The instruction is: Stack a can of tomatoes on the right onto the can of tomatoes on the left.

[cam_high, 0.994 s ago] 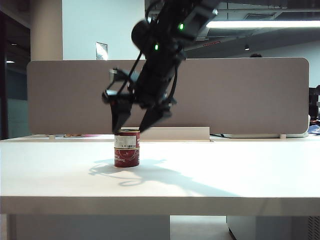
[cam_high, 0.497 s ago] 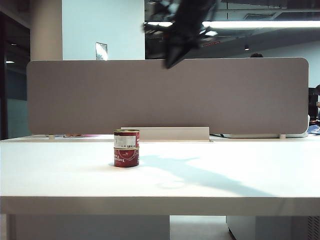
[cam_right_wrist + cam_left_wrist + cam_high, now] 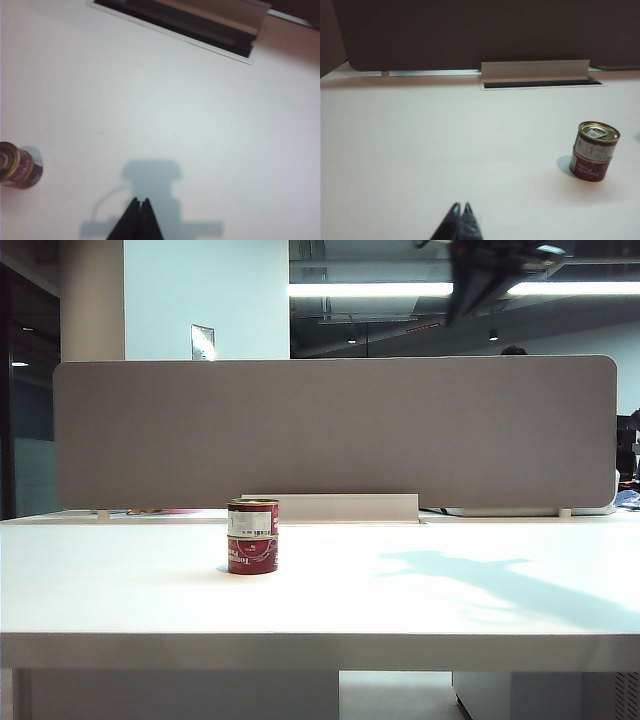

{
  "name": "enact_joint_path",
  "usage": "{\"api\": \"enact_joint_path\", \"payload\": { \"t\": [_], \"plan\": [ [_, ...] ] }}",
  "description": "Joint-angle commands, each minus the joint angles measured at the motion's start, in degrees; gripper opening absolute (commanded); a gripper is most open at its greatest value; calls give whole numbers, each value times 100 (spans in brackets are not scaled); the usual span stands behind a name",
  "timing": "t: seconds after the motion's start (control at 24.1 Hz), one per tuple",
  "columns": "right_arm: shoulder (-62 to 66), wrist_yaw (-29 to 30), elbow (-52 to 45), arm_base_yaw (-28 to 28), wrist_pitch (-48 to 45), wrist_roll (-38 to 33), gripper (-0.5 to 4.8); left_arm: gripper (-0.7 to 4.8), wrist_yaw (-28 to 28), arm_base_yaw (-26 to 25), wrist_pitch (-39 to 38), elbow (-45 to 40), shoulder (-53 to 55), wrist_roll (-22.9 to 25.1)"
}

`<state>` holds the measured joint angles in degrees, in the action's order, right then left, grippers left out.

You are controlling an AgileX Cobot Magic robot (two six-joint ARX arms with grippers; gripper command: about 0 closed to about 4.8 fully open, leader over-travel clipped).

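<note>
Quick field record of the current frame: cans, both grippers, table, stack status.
cans: upper tomato can sits on lower tomato can, upright and aligned
stack status: looks done
right gripper: shut, empty, raised high above the table to the right of the stack, blurred at the exterior view's top edge
left gripper: shut, empty, apart from the stack
table: white, carries the stack and the arm's shadow
backdrop: grey partition panel behind the table

Bench [image 3: 420, 600]: white, broad, bare surface toward the front.
Partition [image 3: 400, 430]: grey-brown panel, upright along the bench's far edge.
Cable tray [image 3: 345, 507]: pale flap raised, at the partition's foot.
Ceiling light [image 3: 370, 289]: lit strip, overhead.
</note>
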<state>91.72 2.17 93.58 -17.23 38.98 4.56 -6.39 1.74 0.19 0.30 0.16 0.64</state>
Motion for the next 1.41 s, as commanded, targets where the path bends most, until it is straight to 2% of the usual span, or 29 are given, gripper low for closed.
{"api": "enact_joint_path", "payload": {
  "t": [0.04, 0.17, 0.37, 0.62, 0.79, 1.08, 1.24, 1.41],
  "plan": [
    [-702, 55, -898, 177, -531, -44, -5, -6, 15, -7, 79, 20, 7, 44],
    [-1554, 31, -2081, 297, -1095, -151, -5, -6, -4, -7, 74, 20, 7, 42],
    [-2430, -264, -3211, 339, -1537, -249, -5, -6, -2, -7, 70, 20, 7, 44],
    [-3528, -428, -4612, 402, -2267, -824, -5, -6, -2, -7, 70, 20, 7, 44],
    [-4367, -905, -5729, 404, -2868, -1069, -5, -6, -2, -7, 68, 20, 7, 44],
    [-5254, -1379, -6734, 404, -2863, -1084, -5, -6, -2, -7, 68, 20, 7, 44],
    [-6168, -1379, -7587, 439, -2973, -1082, -5, -6, -4, -7, 68, 20, 7, 44],
    [-6918, -929, -8188, 726, -3198, -1086, -5, -6, -4, -7, 68, 20, 7, 44]
  ]
}}
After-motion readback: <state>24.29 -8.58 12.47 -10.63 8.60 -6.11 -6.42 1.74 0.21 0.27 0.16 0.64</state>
